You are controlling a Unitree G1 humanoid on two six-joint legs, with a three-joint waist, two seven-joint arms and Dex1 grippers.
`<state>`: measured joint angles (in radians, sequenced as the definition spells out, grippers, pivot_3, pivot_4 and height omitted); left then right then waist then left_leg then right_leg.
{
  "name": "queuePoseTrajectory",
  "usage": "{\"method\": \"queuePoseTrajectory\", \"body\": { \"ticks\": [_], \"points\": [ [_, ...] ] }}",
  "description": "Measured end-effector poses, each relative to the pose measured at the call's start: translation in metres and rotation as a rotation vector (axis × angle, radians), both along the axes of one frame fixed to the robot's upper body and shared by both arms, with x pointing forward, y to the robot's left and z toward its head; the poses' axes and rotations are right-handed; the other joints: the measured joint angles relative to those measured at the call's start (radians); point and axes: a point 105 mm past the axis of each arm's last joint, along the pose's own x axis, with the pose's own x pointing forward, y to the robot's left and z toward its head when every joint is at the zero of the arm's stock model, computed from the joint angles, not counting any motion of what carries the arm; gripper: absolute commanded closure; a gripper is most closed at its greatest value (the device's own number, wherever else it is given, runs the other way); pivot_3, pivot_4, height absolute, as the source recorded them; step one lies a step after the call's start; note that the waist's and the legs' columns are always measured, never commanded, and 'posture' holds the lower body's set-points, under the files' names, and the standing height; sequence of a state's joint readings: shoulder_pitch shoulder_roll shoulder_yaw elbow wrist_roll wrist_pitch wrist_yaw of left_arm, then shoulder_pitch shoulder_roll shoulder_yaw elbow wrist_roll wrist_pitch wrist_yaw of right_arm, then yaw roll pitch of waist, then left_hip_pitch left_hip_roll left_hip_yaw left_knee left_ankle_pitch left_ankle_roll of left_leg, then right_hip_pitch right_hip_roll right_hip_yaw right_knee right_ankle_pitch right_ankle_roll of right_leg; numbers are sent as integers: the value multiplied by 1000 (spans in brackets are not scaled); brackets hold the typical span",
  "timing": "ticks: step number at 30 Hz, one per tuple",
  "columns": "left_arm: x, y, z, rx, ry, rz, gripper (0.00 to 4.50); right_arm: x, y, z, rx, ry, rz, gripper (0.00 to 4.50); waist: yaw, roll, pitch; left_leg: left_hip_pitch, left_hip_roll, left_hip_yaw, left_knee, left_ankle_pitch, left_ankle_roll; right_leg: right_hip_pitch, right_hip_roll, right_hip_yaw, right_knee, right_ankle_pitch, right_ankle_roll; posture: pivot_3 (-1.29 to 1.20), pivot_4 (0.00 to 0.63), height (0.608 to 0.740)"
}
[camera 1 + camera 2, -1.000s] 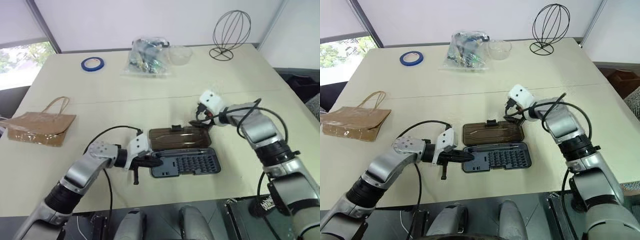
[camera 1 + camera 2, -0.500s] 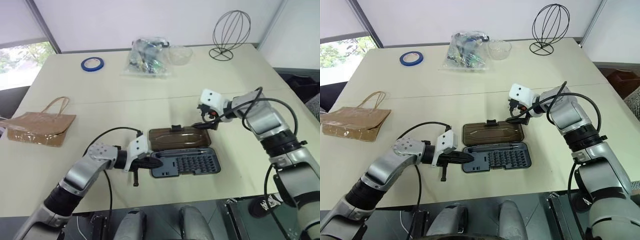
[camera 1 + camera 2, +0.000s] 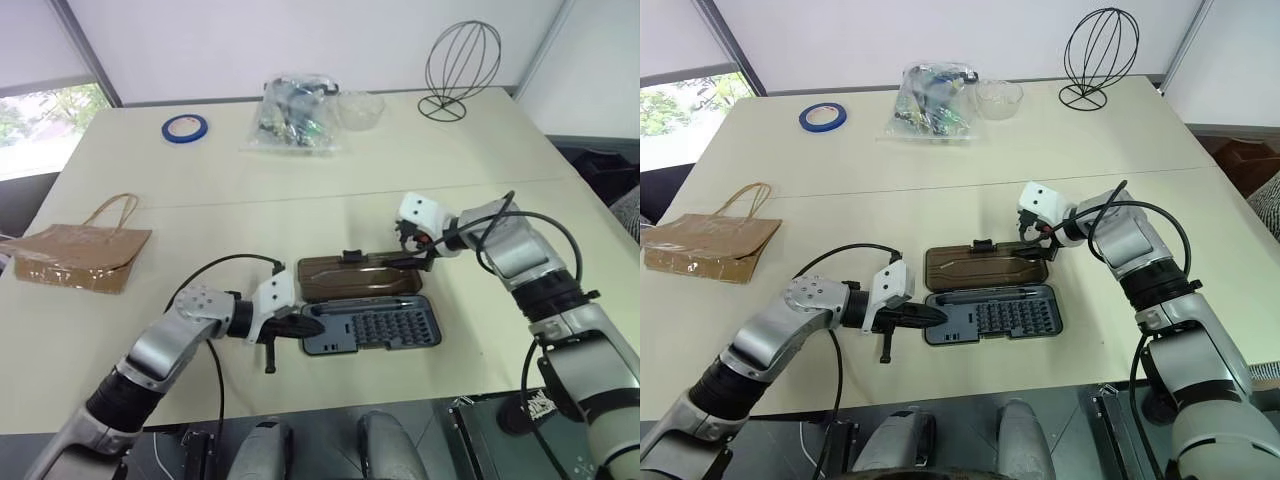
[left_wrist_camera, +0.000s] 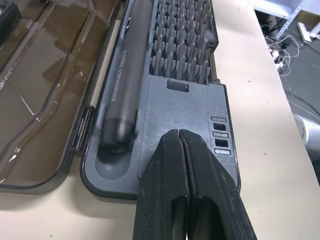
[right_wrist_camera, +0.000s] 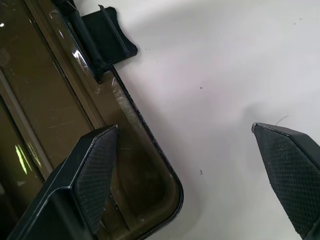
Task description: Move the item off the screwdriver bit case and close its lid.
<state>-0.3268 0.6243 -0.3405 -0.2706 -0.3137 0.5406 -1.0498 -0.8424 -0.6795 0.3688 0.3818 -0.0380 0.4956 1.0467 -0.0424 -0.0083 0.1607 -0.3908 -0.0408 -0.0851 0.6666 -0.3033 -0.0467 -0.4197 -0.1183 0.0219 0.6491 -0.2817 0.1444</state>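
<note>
Open bit case on the table, one gripper at each end.

The screwdriver bit case (image 3: 372, 324) lies flat near the front edge of the table (image 3: 300, 200), its tray of small dark bits facing up with a dark driver handle (image 4: 122, 95) along the hinge side. The lid (image 3: 355, 276) lies folded back flat on the table behind the tray, its black latch tab (image 3: 351, 257) on the far long edge. The left gripper (image 4: 186, 165) has its fingers pressed together with nothing between them, tips on the tray's left end. The right gripper (image 5: 195, 172) is spread wide at the lid's right end: one of its fingers (image 5: 97, 175) is over the lid's corner, the other above bare table. Farther back sit a clear plastic bag (image 3: 295, 115), a roll of blue tape (image 3: 186, 127), a wire head form (image 3: 462, 65) and, to the left, a brown paper bag (image 3: 80, 255).
</note>
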Motion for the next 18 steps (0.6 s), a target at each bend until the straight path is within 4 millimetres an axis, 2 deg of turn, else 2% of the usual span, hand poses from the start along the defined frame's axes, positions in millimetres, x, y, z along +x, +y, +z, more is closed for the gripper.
{"method": "queuePoseTrajectory", "body": {
  "ticks": [2,9,10,13,18],
  "points": [
    [0,0,0,1,0,-1,4500,0,0,-1,0,2,-1,881,0,0,0,0,0,0,0,0,0,0,0,0,0,0,0,0,150,740],
    [1,1,0,4,-4,6,4500,-8,4,-5,5,33,45,4326,0,0,0,1,0,0,1,0,0,2,0,0,0,0,0,0,150,740],
    [1,1,0,7,-6,10,4500,-9,6,-2,4,26,58,4468,0,-1,0,2,0,0,1,0,0,4,0,0,0,0,0,0,150,740],
    [1,0,-2,9,-1,10,4500,-9,6,-3,4,20,55,4468,1,-1,-1,15,1,0,0,-3,6,16,1,0,-2,0,0,0,150,740],
    [1,0,-3,10,-1,12,4500,-11,5,-3,-8,12,58,4468,1,-1,-1,16,1,0,0,-4,6,17,0,0,-2,0,0,0,150,740]
  ]
}}
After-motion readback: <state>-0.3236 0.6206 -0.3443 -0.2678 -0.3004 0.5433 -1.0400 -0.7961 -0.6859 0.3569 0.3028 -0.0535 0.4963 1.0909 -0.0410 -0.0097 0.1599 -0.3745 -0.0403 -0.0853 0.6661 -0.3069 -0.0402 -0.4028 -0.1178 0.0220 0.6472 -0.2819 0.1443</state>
